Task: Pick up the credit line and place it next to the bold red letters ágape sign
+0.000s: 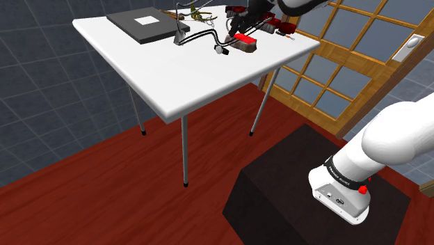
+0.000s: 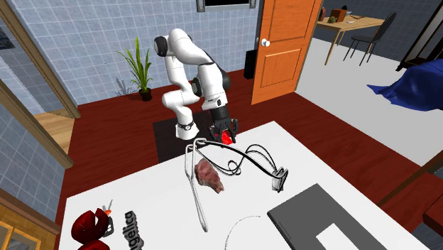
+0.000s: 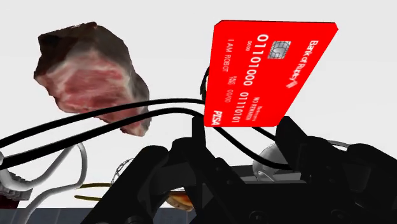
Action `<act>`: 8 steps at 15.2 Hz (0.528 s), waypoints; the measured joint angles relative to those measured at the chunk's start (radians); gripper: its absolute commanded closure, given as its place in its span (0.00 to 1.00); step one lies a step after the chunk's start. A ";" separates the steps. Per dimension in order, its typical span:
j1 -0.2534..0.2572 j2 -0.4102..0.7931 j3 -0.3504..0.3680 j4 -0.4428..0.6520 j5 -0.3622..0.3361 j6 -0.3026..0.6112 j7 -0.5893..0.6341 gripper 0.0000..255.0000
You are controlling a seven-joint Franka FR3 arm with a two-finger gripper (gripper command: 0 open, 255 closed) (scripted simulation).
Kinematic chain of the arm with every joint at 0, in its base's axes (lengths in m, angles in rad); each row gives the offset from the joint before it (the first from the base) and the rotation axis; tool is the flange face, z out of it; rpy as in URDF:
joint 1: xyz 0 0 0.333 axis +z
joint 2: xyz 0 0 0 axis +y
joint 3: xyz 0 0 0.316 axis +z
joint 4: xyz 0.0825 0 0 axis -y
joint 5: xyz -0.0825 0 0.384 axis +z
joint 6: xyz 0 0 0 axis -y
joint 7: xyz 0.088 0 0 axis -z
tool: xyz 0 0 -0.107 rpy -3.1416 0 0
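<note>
One red credit card (image 3: 270, 73) is clamped between the black fingers (image 3: 302, 146), printed face toward the wrist camera. I see it at centre of the second exterior view, by the white surface's (image 2: 170, 206) edge nearest the arm, and at upper middle of the shoulder view. Raw meat chunk (image 2: 209, 175) and looped black cables (image 2: 248, 153) lie just beside the card, a dark flat slab (image 2: 319, 220) is at lower right of the second exterior view, and the red letters sign (image 2: 89, 226), with separate black lettering beside it, sits at its lower left, well apart from the card.
</note>
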 measured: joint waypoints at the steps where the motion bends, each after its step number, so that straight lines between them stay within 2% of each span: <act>1: 0.000 -0.005 -0.003 0.012 0.002 -0.016 -0.004 1.00; 5: -0.001 -0.007 -0.012 0.050 0.005 -0.058 -0.015 1.00; 8: -0.008 0.027 -0.066 0.081 0.027 -0.058 -0.091 1.00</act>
